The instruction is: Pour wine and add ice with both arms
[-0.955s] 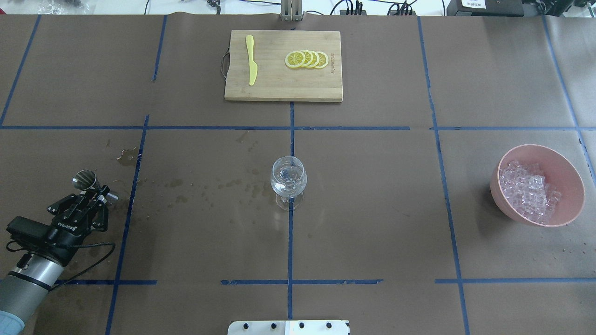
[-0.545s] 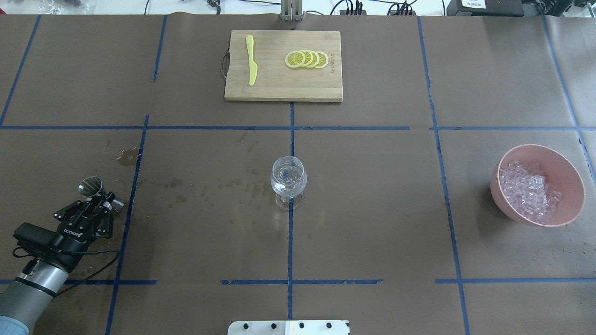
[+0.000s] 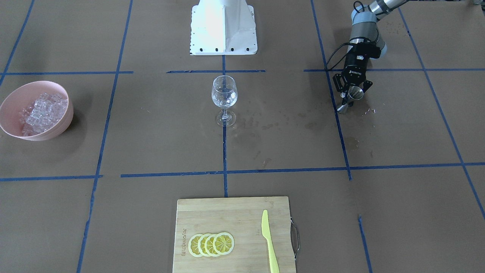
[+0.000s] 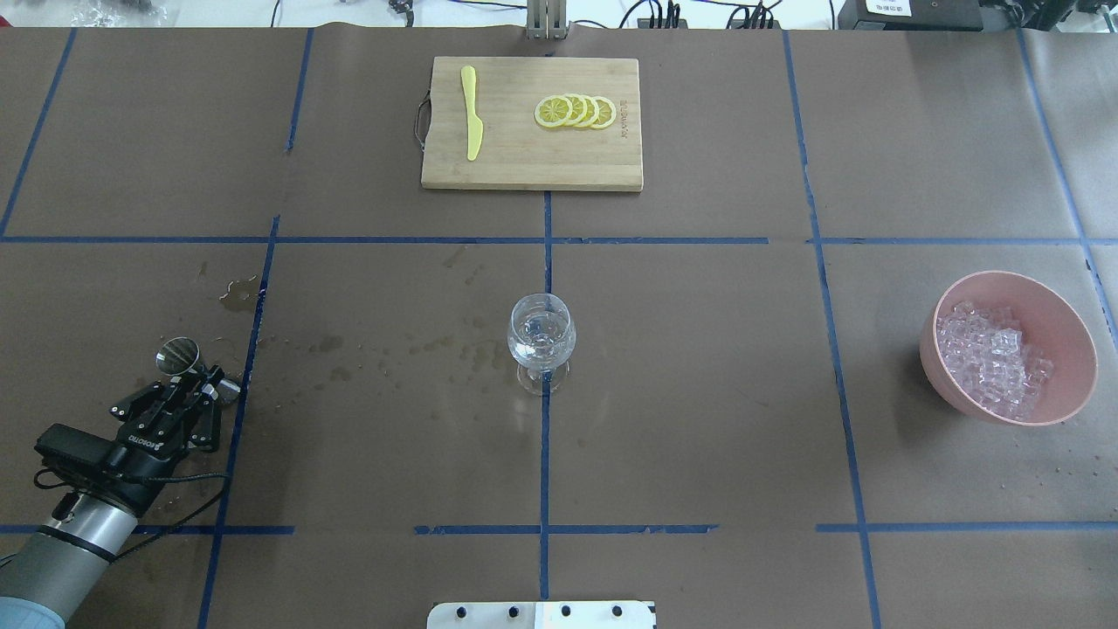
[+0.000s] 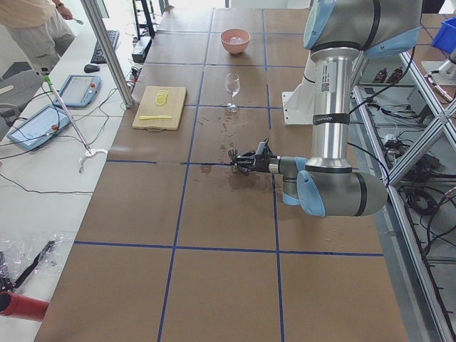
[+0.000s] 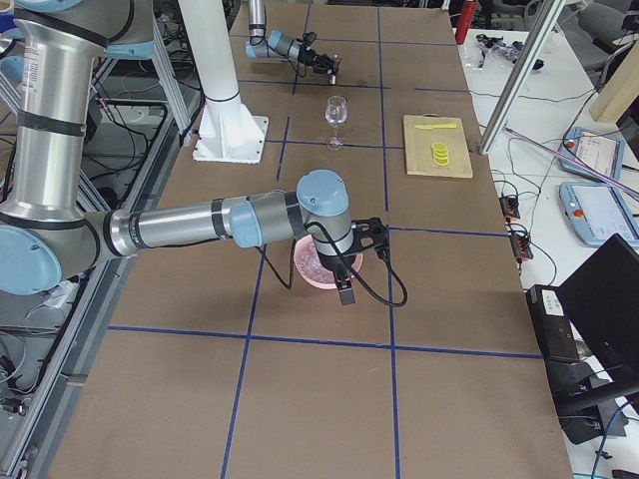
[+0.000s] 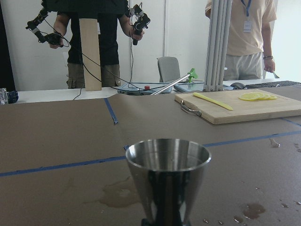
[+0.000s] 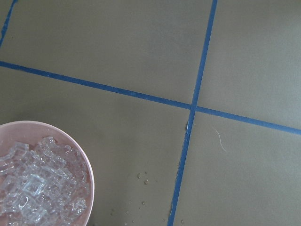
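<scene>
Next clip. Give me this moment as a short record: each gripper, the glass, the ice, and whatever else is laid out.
left gripper: shut on the steel jigger, which is upright on the robot's left side
right gripper: above the pink bowl; cannot tell if it is open or shut
wine glass: upright at the centre, apart from both grippers
ice: heaped in the pink bowl on the robot's right side
cutting board: on the far side, carrying lemon slices and a yellow knife

A wine glass [image 4: 541, 336] stands mid-table [image 4: 699, 393]. A cutting board [image 4: 524, 162] lies beyond it. A bowl [image 4: 1067, 319] of ice [image 4: 991, 358] sits on the robot's right, a jigger [image 4: 177, 356] on its left.
</scene>
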Robot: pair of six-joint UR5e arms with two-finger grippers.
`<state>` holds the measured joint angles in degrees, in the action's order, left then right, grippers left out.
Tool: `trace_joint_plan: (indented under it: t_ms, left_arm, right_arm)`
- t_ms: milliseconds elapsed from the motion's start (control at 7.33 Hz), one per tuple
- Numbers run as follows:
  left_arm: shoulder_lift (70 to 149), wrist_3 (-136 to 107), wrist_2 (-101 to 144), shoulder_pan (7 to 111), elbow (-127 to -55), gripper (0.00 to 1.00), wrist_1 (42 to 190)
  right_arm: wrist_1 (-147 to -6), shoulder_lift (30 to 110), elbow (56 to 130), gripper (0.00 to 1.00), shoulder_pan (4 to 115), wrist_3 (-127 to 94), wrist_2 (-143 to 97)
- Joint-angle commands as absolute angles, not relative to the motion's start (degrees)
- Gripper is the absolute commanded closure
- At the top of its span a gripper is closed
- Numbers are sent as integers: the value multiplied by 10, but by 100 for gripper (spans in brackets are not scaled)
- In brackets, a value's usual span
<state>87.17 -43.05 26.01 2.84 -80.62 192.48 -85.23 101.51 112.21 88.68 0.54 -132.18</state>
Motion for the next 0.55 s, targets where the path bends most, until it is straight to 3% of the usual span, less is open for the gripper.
trace_joint_plan:
  t_ms: [0,273,409]
  left_arm:
    - [872,-431,259,28,-806,94,1925]
    - [871,-430,259,28,-806,81,1925]
    - [871,-427,259,28,-807,67,1925]
  right_arm:
    - [-853,1016,1121,0,887,5,-1322]
    - [-853,1016,1122,0,887,5,-1322]
    - [-853,1016,1121,0,887,5,-1322]
